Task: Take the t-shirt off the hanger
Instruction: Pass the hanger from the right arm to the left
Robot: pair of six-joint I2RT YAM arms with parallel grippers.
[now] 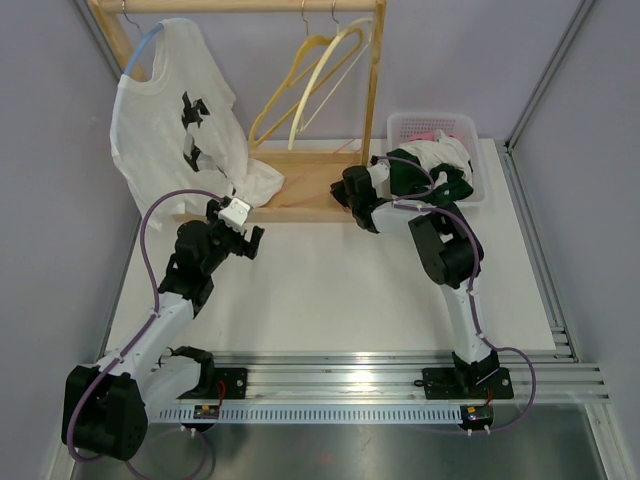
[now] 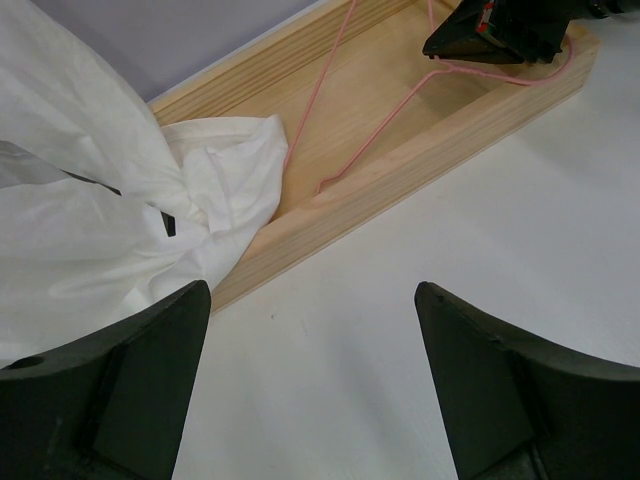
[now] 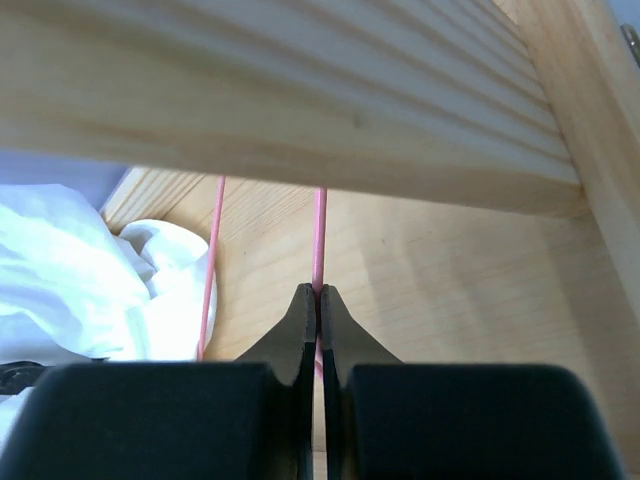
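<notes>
A white t-shirt [image 1: 175, 120] with black marks hangs on a pale blue hanger [image 1: 140, 52] at the left end of the wooden rack; its hem pools in the rack's base tray [image 1: 310, 190]. A thin pink wire hanger [image 2: 330, 130] lies in that tray. My right gripper [image 1: 345, 195] reaches into the tray and is shut on the pink hanger's wire [image 3: 320, 230]; its closed tips [image 3: 318, 292] pinch it. My left gripper [image 2: 312, 300] hovers open over the white table just in front of the tray, beside the t-shirt's hem [image 2: 110, 210], holding nothing.
Two cream hangers [image 1: 320, 70] hang bare from the rail on the right. A white basket [image 1: 440, 130] with clothes stands at the back right, behind my right arm. A wooden post [image 3: 300, 100] of the rack stands just behind my right gripper.
</notes>
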